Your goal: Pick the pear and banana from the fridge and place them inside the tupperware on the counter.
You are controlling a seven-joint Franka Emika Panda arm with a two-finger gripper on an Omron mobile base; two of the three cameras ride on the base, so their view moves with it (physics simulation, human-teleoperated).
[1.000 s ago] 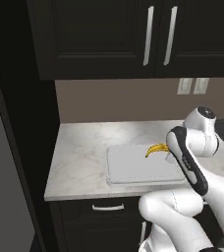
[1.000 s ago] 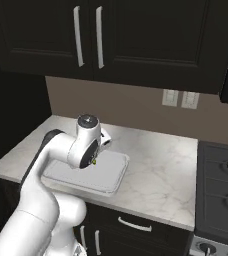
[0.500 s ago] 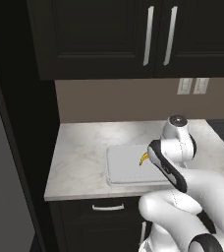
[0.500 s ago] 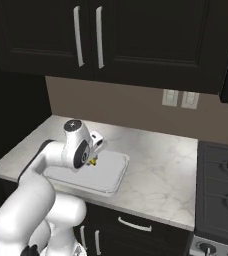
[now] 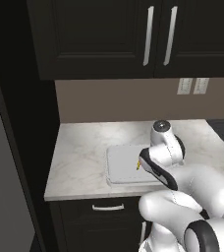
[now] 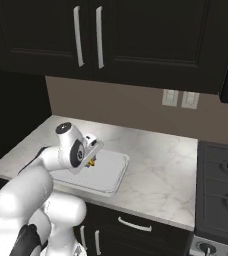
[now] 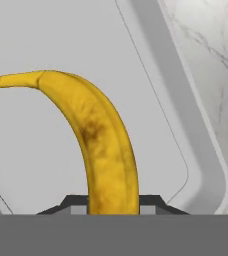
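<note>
The banana (image 7: 103, 145) is being pinched at its lower end between the fingers of the gripper (image 7: 113, 202), and it is being held just over the floor of the tupperware (image 7: 206, 165), its stem curving away across the white bottom. In the left base view, a sliver of yellow (image 5: 138, 166) is being shown at the hand above the tray (image 5: 120, 165), which is sitting on the counter (image 5: 84, 147) near the front edge. In the right base view, the fruit (image 6: 91, 161) is being carried over the far part of the container (image 6: 111, 172), with the marbled top (image 6: 161, 165) lying bare to its right.
</note>
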